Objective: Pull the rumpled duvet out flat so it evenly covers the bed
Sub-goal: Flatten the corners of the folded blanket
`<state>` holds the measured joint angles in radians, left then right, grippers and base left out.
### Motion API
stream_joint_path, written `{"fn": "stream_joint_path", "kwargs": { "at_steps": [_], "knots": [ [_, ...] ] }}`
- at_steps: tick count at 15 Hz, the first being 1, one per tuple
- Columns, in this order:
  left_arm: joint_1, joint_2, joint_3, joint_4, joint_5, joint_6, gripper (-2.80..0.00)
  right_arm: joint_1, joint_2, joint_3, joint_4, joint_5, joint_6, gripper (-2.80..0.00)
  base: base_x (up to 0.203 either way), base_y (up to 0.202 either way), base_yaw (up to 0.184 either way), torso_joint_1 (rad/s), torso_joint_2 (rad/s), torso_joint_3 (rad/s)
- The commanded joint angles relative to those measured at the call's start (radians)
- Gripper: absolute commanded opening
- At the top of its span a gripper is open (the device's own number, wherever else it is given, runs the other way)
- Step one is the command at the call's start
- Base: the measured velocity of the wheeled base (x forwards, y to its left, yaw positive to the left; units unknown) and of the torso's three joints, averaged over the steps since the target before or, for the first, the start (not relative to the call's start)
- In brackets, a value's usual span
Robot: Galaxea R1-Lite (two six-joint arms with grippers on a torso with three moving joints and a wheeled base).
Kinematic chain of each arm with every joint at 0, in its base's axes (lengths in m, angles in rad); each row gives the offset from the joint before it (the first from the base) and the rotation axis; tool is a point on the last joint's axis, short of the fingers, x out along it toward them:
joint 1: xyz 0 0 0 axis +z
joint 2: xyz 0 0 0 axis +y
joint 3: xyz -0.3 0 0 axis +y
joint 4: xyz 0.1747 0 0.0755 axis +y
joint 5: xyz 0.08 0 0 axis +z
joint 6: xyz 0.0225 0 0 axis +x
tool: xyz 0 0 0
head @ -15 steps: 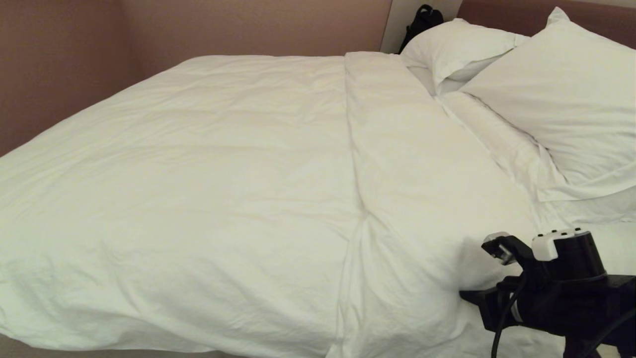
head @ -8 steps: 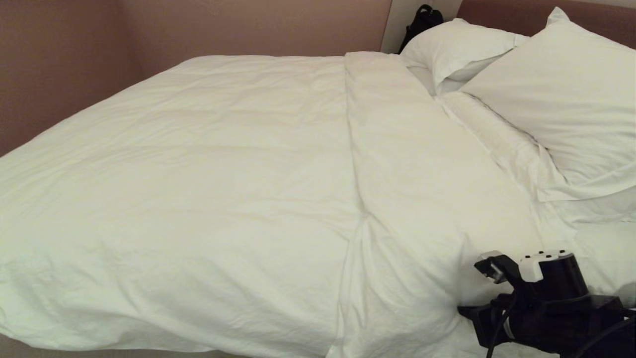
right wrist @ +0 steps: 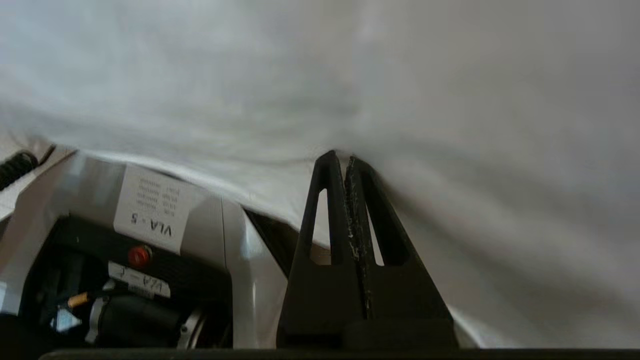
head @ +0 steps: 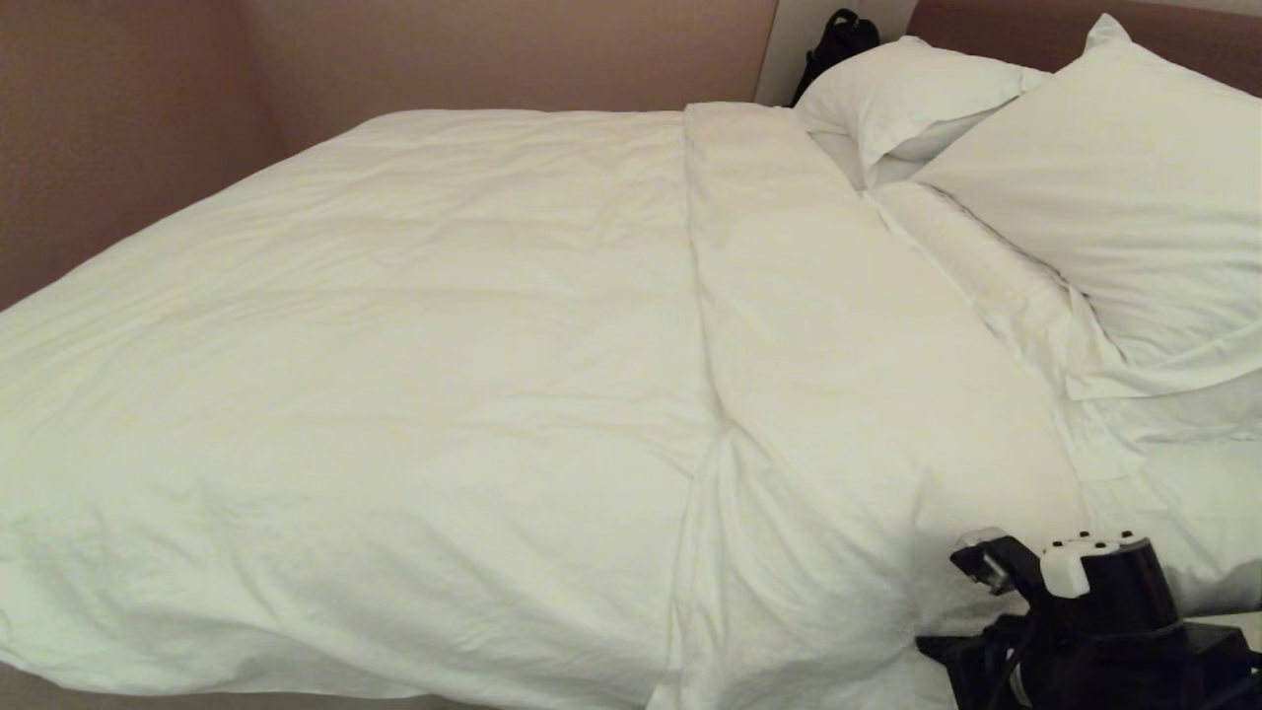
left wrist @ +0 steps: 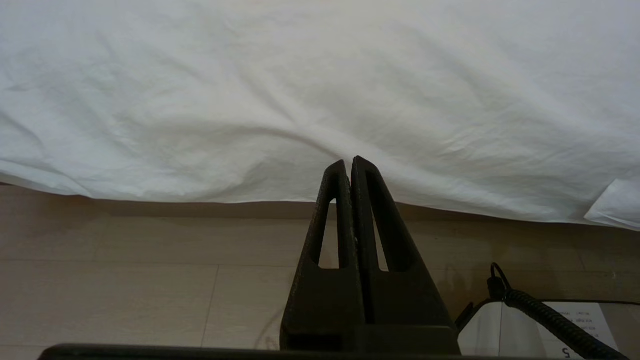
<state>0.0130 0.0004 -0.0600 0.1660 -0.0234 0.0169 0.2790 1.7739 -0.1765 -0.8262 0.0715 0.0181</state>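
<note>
White duvet [right wrist: 450,100] just beyond right pincer [right wrist: 344,160], tips pressed together, empty.

The light is soft and warm. The white duvet [head: 414,375] looks a bit yellow-green from the head camera, and bright but not glaring. Small grey shadows sit in its creases. A soft shadow lies under the pillows [head: 1104,187]. In the left wrist view the picture is sharp, with a dark shadow on the floor [left wrist: 125,280] under the duvet's edge. The right wrist view is blurry and grey, and the cloth there looks smeared.
</note>
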Motion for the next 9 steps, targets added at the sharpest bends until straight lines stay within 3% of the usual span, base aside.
{"fn": "stream_joint_path", "kwargs": {
  "at_steps": [1,4,9],
  "knots": [
    [0.001,0.000,0.000,0.001,0.000,0.000,-2.80,0.014,-0.041,0.058,-0.121,-0.001,-0.001,-2.80,0.000,0.000,0.000,0.000,0.00,0.000],
    [0.001,0.000,0.000,0.001,0.000,0.000,-2.80,0.020,-0.105,0.094,-0.153,-0.002,-0.009,-2.80,0.000,0.000,0.000,0.000,0.00,0.000],
    [0.001,0.000,0.000,0.001,0.000,0.000,-2.80,0.070,-0.376,0.117,-0.105,-0.027,-0.010,-2.80,0.000,0.000,0.000,0.000,0.00,0.000]
  ]
}}
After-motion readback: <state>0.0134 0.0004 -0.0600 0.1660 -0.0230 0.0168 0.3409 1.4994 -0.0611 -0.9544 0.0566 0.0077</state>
